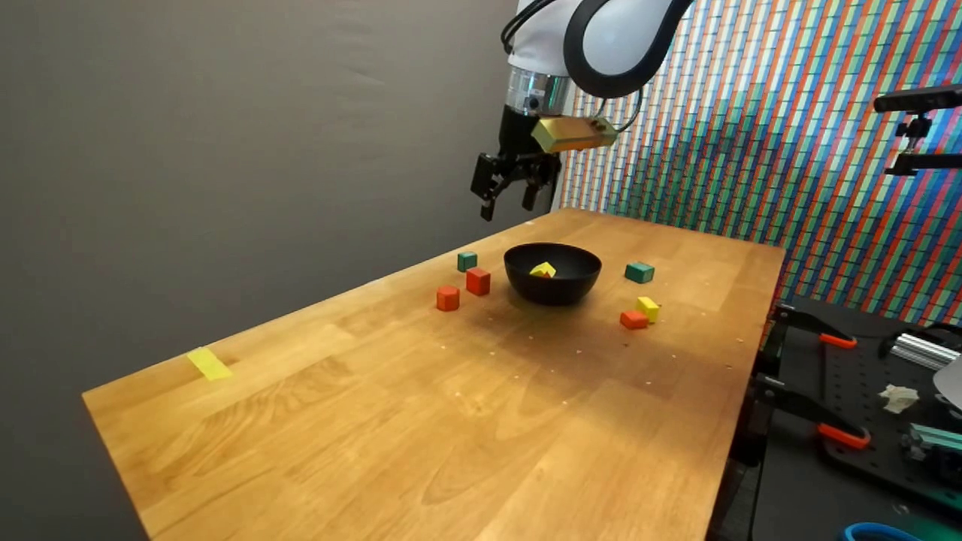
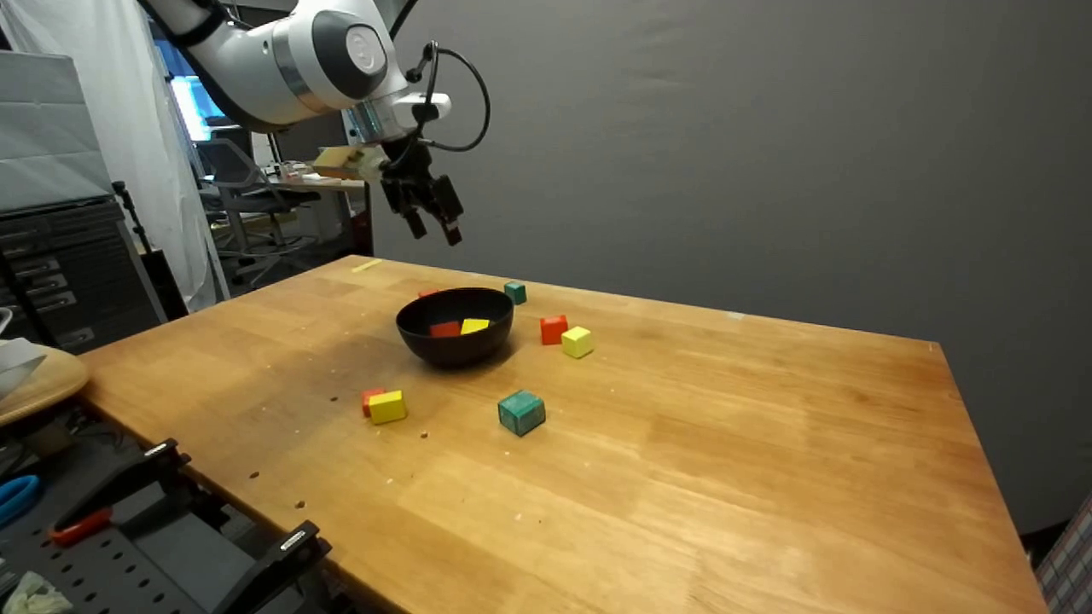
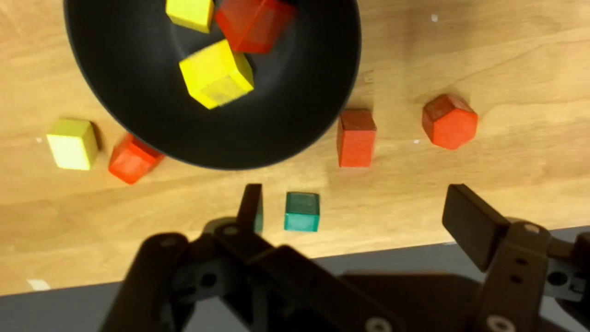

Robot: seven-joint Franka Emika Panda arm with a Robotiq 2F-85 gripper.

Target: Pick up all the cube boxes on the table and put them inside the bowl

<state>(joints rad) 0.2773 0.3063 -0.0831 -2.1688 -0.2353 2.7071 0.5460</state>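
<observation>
Block, teal and box-shaped, nearest in an exterior view, just below frame centre on light wood-grain table. Lower left: yellow block, small red block behind it, contact unclear. Left of centre: round black bowl holding boxy yellow piece, boxy red piece. Beyond, mid-frame: pale yellow cube, scarlet cuboid; small green cube farther. Claw upper left, jaws wide apart, released.

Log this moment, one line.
gripper: open, empty | bowl: two yellows, some red | table: green blocks, red blocks, yellow blocks | status: unfinished
</observation>
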